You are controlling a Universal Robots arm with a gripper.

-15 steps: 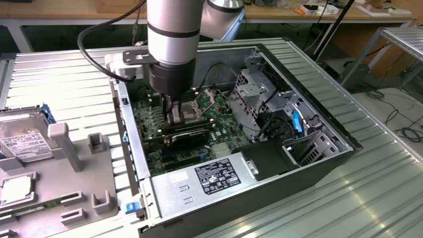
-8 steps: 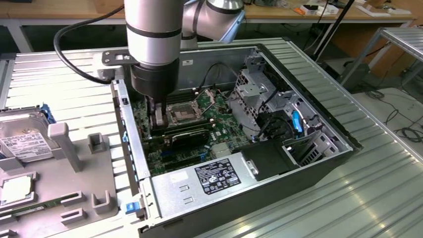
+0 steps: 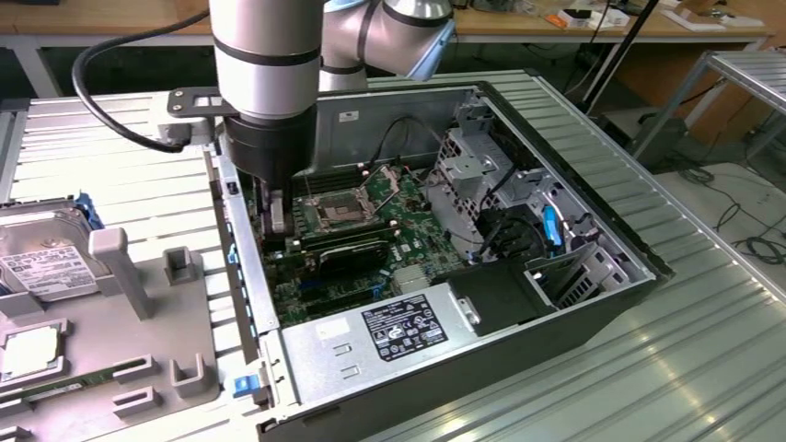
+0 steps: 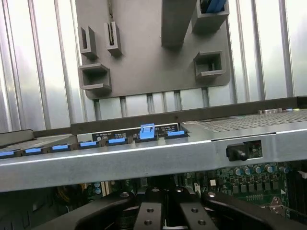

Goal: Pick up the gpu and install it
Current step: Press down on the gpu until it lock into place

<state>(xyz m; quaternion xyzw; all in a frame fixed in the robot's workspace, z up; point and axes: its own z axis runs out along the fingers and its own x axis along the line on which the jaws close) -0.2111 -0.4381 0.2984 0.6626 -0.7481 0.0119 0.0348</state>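
Jaws of the black gripper (image 4: 165, 211) pressed together, lowered inside the open grey computer case (image 3: 590, 304). Thin black gpu card (image 3: 338, 250) flat-edged on the green motherboard (image 3: 406, 230), long axis running across the case; near end clear of gripper.

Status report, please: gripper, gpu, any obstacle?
Gripper down inside the computer case, over the motherboard. Gpu lying on motherboard beside gripper. Obstacle: none seen.

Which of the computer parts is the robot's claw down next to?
The long black card inside the open computer case; the silver hard drive lies outside on the grey tray.
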